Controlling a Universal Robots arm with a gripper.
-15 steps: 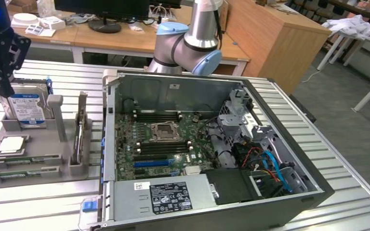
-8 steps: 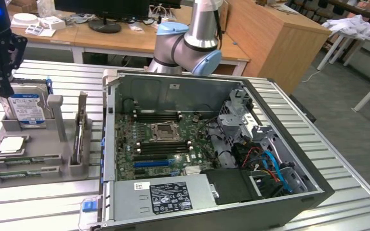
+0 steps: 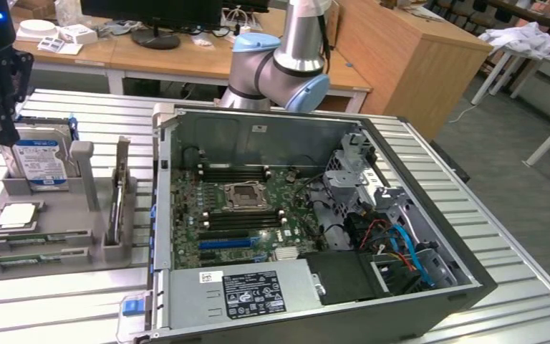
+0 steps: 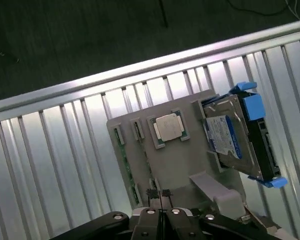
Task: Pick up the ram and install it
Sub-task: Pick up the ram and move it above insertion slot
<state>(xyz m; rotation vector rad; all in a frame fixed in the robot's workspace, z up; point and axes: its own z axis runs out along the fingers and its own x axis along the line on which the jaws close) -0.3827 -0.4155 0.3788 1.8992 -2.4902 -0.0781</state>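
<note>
Two rams lie on edge in slots of a grey holder on the exterior view's left: one ram nearer the processor, the other ram at the holder's front. In the wrist view the ram shows as a thin green strip beside a second one. My gripper hangs above the holder, on the rams' side and apart from the hard drive. In the wrist view the gripper has its fingertips pressed together with nothing between them.
The holder also carries a square silver processor, the blue-labelled hard drive and an upright card. An open computer case with its motherboard stands in the middle of the ribbed metal table. The arm's base rises behind it.
</note>
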